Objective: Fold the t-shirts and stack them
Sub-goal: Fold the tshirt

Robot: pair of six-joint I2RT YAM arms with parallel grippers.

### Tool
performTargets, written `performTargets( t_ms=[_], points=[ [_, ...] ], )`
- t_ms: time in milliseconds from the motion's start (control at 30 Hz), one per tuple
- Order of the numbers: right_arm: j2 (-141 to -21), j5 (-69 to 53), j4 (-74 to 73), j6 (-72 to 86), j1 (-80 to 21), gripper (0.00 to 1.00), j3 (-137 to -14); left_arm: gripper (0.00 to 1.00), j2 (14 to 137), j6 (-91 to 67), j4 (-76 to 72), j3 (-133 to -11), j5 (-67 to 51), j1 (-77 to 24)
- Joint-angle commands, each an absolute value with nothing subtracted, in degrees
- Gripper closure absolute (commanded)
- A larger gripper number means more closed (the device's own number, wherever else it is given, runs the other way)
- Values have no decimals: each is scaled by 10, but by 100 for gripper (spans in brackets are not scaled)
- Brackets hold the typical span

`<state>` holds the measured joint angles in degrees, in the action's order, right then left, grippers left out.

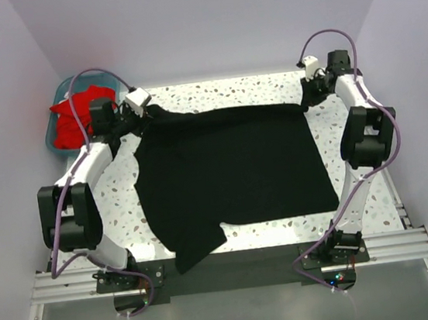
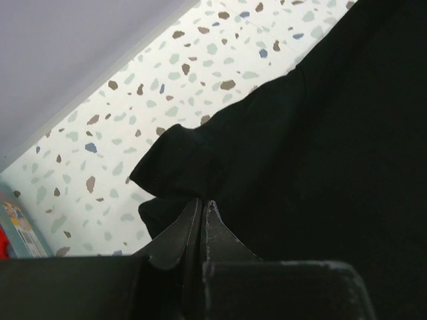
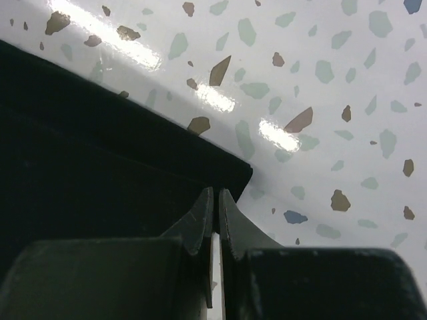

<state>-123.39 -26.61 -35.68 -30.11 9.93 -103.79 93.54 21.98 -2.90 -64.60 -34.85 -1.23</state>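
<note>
Top external shows the large plain black cloth t-shirt (image 1: 231, 173) spread flat on the speckled white table (image 1: 221, 93), its far edge running side to side between left gripper (image 1: 148, 115) and right gripper (image 1: 305, 102), each clamped on its own corner, the body lying toward the arm bases.

The speckled white table (image 1: 229, 92) carries one large black t-shirt (image 1: 230, 166), spread nearly flat across its middle, with one sleeve drooping over the near edge. At the far left corner sits a teal basket (image 1: 49, 139) holding red t-shirts (image 1: 62, 128).
</note>
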Motion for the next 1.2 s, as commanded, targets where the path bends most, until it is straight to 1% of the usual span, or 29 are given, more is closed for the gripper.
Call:
performTargets(
  t_ms=[0,367,667,933,1033,1167],
  points=[
    [-1178,-292,-363,-335,112,100,-1023,100,887,262,-20,-605,-337,-9],
    [-1154,-283,-388,-420,119,100,-938,100,813,304,32,-507,-330,-16],
    [-1166,-269,-385,-424,118,100,-904,100,803,332,47,-433,-274,-66],
    [-1162,-270,-401,-427,118,100,-910,100,811,340,66,-453,-258,-67],
    [-1165,-271,-411,-425,118,100,-934,100,798,346,97,-481,-283,-66],
    [-1170,-262,-418,-432,118,100,-948,100,780,385,152,-483,-310,-78]
  ],
)
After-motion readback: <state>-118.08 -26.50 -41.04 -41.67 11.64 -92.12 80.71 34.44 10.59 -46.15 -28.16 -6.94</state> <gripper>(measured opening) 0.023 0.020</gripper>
